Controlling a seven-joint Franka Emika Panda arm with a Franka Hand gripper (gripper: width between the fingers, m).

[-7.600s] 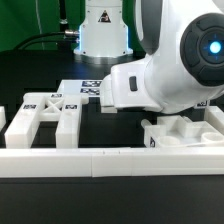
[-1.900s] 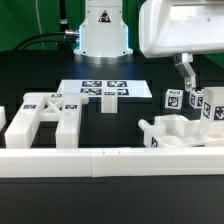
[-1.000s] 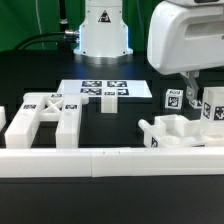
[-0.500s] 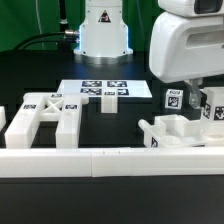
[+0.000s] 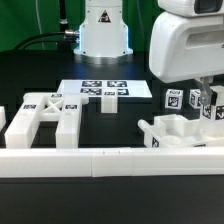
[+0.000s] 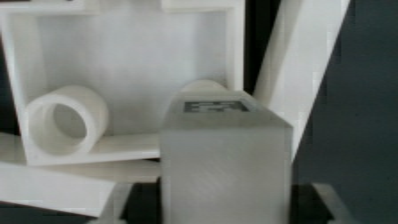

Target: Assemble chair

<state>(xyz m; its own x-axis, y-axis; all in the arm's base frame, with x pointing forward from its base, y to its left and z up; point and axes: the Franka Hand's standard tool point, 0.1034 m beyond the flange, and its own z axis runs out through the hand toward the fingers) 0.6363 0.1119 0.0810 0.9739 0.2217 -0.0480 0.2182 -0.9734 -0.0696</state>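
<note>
My gripper (image 5: 204, 100) hangs from the big white arm at the exterior view's right, down among short white tagged chair posts (image 5: 172, 99). In the wrist view a white post (image 6: 222, 150) with a tag on its top end fills the space between my fingers (image 6: 222, 207), with the dark pads against both its sides. Behind it lies a blocky white chair part (image 6: 125, 60) with a round hole (image 6: 63, 125). In the exterior view that part (image 5: 180, 131) sits low at the right. One white chair frame lies at the left.
The marker board (image 5: 92, 88) lies in the middle at the back, with a small white post (image 5: 106, 103) at its front edge. A long low white rail (image 5: 110, 160) runs across the front. The robot base (image 5: 103, 30) stands behind.
The arm has swung from the middle to the right and up over the posts. In the last half second the visible finger moved right, closing against the post.
</note>
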